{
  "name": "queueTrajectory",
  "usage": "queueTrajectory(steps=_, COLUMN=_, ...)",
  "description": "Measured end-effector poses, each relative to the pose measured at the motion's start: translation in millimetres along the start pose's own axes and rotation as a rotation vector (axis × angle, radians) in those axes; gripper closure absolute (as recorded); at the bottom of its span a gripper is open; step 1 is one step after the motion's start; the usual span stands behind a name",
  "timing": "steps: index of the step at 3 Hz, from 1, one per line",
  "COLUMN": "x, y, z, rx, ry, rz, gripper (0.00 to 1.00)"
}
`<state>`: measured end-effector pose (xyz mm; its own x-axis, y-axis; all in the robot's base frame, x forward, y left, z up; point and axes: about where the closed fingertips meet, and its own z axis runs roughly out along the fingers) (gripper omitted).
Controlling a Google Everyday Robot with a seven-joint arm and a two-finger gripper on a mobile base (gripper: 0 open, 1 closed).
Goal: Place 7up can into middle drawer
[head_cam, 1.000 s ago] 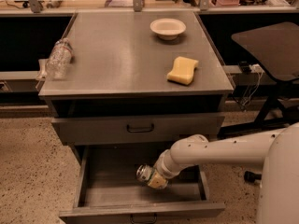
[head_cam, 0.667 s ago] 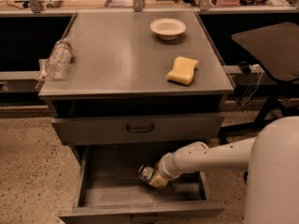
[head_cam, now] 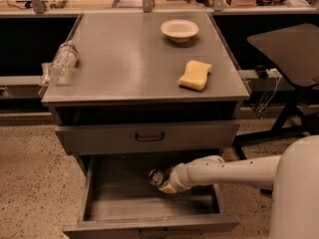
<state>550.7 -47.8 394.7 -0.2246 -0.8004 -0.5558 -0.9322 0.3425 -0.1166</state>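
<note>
The middle drawer (head_cam: 119, 203) is pulled open at the bottom of the grey cabinet, showing its deep tray. Its front panel has a small black handle (head_cam: 152, 232). My gripper (head_cam: 160, 179) reaches in from the right on the white arm (head_cam: 224, 172) and sits over the middle of the tray. It is opening around the 7up can (head_cam: 154, 177). Only the can's shiny end and a bit of its side show, and it lies sideways with the end facing left. I cannot tell if the can touches the drawer floor.
A shut drawer (head_cam: 149, 136) with a black handle sits right above the open one. On the cabinet top are a white bowl (head_cam: 179, 30), a yellow sponge (head_cam: 195, 75) and a clear water bottle (head_cam: 62, 62). A dark stand (head_cam: 291, 46) is at the right.
The gripper with the can has stayed inside the open drawer, shifting only slightly downward. My white body still shows at the lower right.
</note>
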Motion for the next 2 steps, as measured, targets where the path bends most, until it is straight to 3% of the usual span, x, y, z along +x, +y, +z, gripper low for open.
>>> queueTrajectory(steps=1, x=0.0, y=0.0, z=0.0, rx=0.000, ry=0.000, rz=0.000, gripper=0.04)
queueTrajectory(steps=2, x=0.0, y=0.0, z=0.0, rx=0.000, ry=0.000, rz=0.000, gripper=0.00)
